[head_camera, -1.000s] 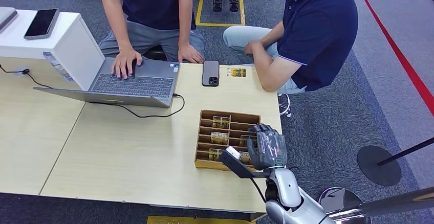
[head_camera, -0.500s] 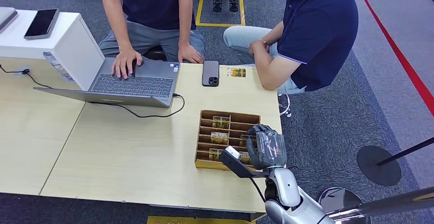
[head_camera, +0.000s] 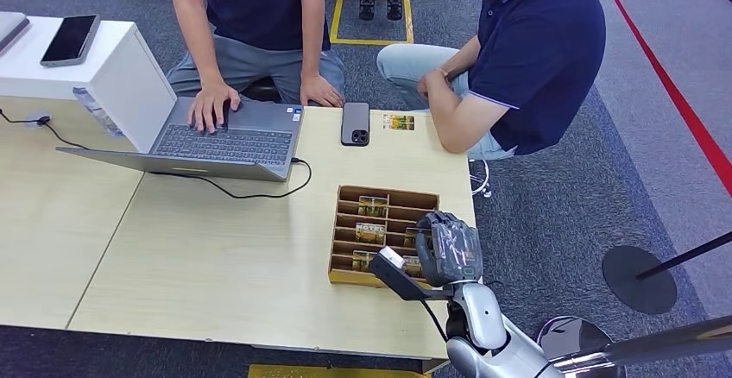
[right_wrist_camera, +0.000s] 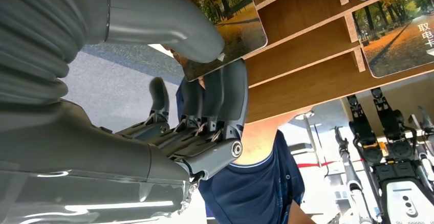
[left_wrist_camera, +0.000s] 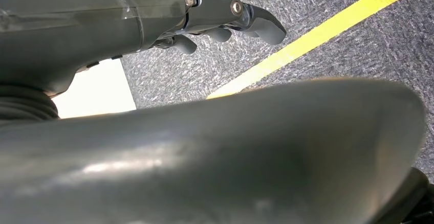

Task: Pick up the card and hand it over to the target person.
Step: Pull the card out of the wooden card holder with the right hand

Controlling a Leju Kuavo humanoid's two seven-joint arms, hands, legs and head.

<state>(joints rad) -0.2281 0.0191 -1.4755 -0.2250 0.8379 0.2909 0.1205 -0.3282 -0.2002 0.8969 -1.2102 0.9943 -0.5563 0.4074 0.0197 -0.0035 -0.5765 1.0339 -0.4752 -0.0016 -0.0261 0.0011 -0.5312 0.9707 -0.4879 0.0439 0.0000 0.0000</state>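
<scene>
Cards stood in the slots of the wooden card box (head_camera: 382, 236) near the table's (head_camera: 216, 266) right edge in the head view, each printed with a yellow-and-green autumn scene. The right hand (head_camera: 448, 248) sat over the box's near right corner, its dark fingers curled down into the slots. A laptop (head_camera: 226, 141) with a person's hand (head_camera: 212, 104) on it lay at the far side, a black phone (head_camera: 355, 123) just beside it and a loose card (head_camera: 398, 122) near the phone — close to the seated person in a navy shirt (head_camera: 526, 50).

From the left wrist, the left hand (left_wrist_camera: 225, 22) hung over grey carpet with a yellow line (left_wrist_camera: 317, 35); its fingers were loosely curled with nothing between them.

From the right wrist, the card (right_wrist_camera: 228, 22) showed clearly — a glossy picture of orange autumn trees along a path, with rounded corners. It leaned in a wooden slot, and the thick grey thumb (right_wrist_camera: 164, 27) pressed on its printed face while the dark fingers (right_wrist_camera: 225, 96) closed against its other side, so the card was pinched but not lifted out. Another card (right_wrist_camera: 399, 37) with white characters rested in a neighbouring slot.
</scene>
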